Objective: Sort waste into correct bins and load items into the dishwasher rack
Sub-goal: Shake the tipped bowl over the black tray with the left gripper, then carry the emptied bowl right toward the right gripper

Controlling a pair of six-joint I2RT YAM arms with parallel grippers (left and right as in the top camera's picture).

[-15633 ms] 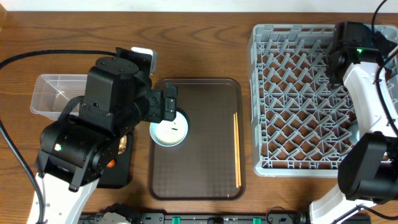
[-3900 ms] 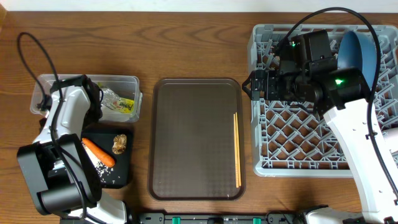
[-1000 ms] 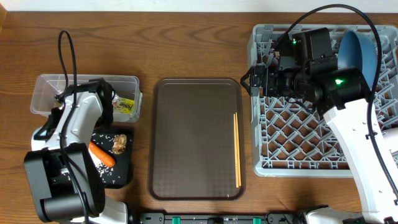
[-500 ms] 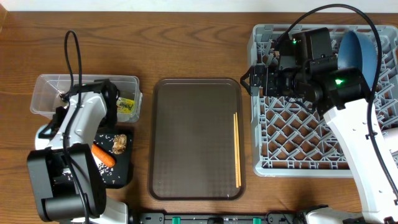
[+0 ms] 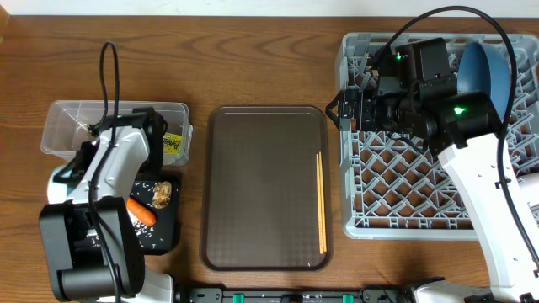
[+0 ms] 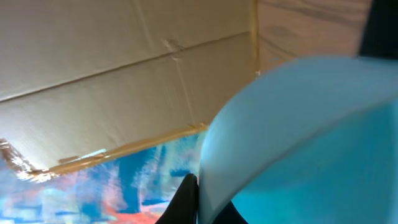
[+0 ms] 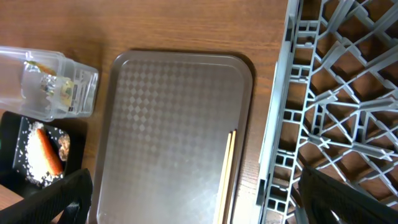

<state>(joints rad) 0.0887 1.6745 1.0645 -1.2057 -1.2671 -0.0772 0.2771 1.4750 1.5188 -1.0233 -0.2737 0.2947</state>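
The thin wooden chopsticks (image 5: 320, 202) lie along the right side of the brown serving tray (image 5: 261, 185). My right gripper (image 5: 341, 109) hangs open and empty over the left rim of the grey dishwasher rack (image 5: 404, 227). From the right wrist, its fingers (image 7: 56, 199) spread wide above the chopsticks (image 7: 227, 168). A blue plate (image 5: 484, 71) stands upright in the rack's back right. The clear tub (image 5: 76, 126) holds the green-yellow wrapper (image 5: 173, 141). The black tray (image 5: 160, 240) holds the carrot (image 5: 141, 212), a brown scrap (image 5: 162, 194) and rice. My left gripper (image 6: 205, 208) is shut; its arm (image 5: 118, 160) is folded over both bins.
The left wrist camera faces sideways at cardboard (image 6: 112, 74), with a pale curved surface (image 6: 298, 137) filling its right side. The right arm's white link (image 5: 480, 185) crosses the rack. Bare wooden table (image 5: 253, 59) lies behind the tray.
The left arm has crept a little up and to the right over the tub and carrot. The right arm has hardly moved and stays open.
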